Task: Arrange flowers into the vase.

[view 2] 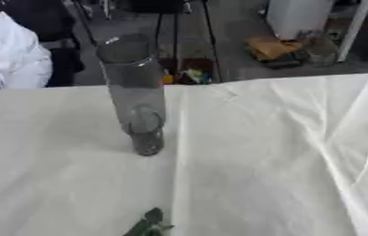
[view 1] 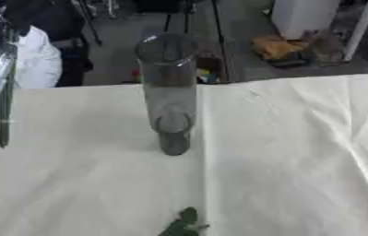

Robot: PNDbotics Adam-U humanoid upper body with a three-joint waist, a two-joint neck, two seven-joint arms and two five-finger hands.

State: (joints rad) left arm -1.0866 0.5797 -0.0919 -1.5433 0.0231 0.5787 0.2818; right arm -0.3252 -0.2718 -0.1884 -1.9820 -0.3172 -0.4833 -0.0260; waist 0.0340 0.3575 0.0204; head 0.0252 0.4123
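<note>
While green leaves (view 1: 183, 226) poke in at the near edge, the empty glass vase (view 1: 167, 92) stands upright mid-cloth. Far left, a green stem (view 1: 6, 108) hangs by a silvery arm; its hand's fingers: cannot tell. Best lower stems straight down the mouth. White tablecloth (view 1: 292, 161) open rightward.

No legible text in either view.
The glass vase (view 1: 167, 87) and the white tablecloth (view 1: 283, 156) bear no readable label, brand, number or sign; items on the floor beyond are too blurred to read.
</note>
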